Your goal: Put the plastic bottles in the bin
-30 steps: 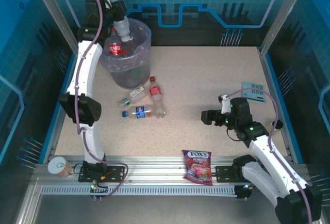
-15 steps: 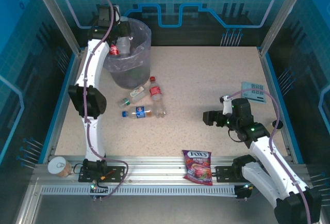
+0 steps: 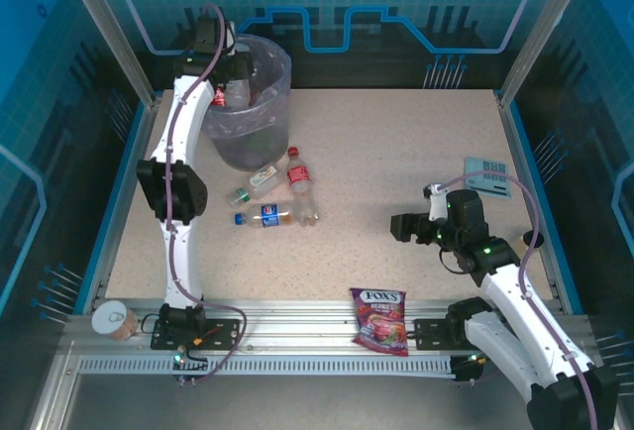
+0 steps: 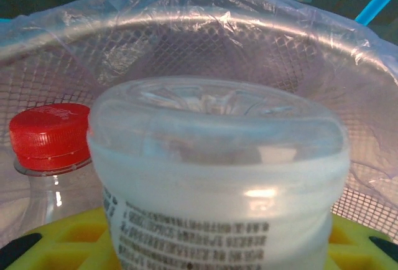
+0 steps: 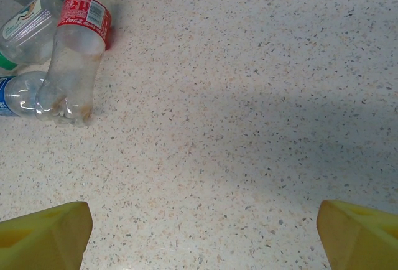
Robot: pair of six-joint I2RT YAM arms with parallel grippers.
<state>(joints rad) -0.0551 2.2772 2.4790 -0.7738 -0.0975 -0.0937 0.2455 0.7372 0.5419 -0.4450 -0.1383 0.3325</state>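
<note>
- Found left gripper (image 3: 226,78) at the left rim of the bin (image 3: 269,58), with yellow fingers (image 4: 65,237) clamped on either side of the held bottle (image 4: 217,176), over the bin's mouth.
- Recorded held bottle as clear to milky plastic, rounded end toward the wrist camera, with a white label panel carrying small black print. Could not tell its cap colour.
- Noted bin as round with a grey mesh wall, lined with a translucent lilac bag folded over the rim, standing at the far left of the table (image 3: 396,143).
- Seen inside bin, just left of held bottle in the wrist view: second bottle (image 4: 46,152), clear, with a red ribbed cap.
- Counted three bottles lying close together on table just in front of bin:
  - red-labelled bottle (image 5: 78,52), clear, with brownish residue at its base
  - blue-labelled bottle (image 5: 13,96)
  - short clear bottle (image 5: 22,27) with a green cap
- Found right gripper (image 3: 404,224) low over bare table, well apart from those bottles, fingers spread wide with nothing between them.
</note>
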